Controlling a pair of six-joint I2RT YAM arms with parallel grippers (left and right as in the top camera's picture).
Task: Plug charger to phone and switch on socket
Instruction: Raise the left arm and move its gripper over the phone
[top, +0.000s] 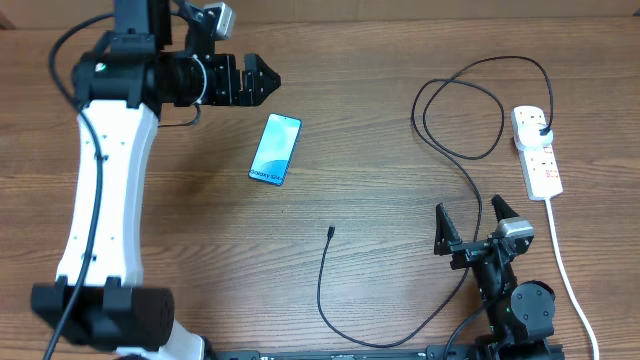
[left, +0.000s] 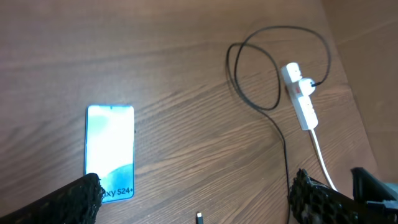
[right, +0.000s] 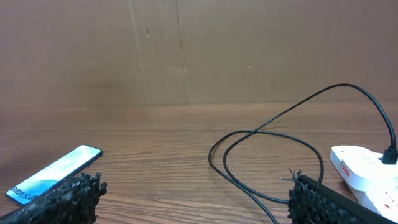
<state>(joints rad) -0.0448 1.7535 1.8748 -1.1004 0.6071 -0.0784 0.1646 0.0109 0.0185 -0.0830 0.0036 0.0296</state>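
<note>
The phone (top: 276, 149) lies screen-up on the wooden table, left of centre; it also shows in the left wrist view (left: 110, 151) and the right wrist view (right: 55, 173). The charger's black cable (top: 465, 170) loops from its plug in the white socket strip (top: 538, 150) down to its free connector tip (top: 331, 232). The tip shows in the left wrist view (left: 199, 218). My left gripper (top: 262, 82) is open above the table, up-left of the phone. My right gripper (top: 470, 222) is open near the front edge, above the cable.
The strip's white cord (top: 565, 265) runs down to the front right edge. A brown cardboard wall (right: 186, 50) stands behind the table. The strip also shows in the left wrist view (left: 300, 96) and the right wrist view (right: 367, 177).
</note>
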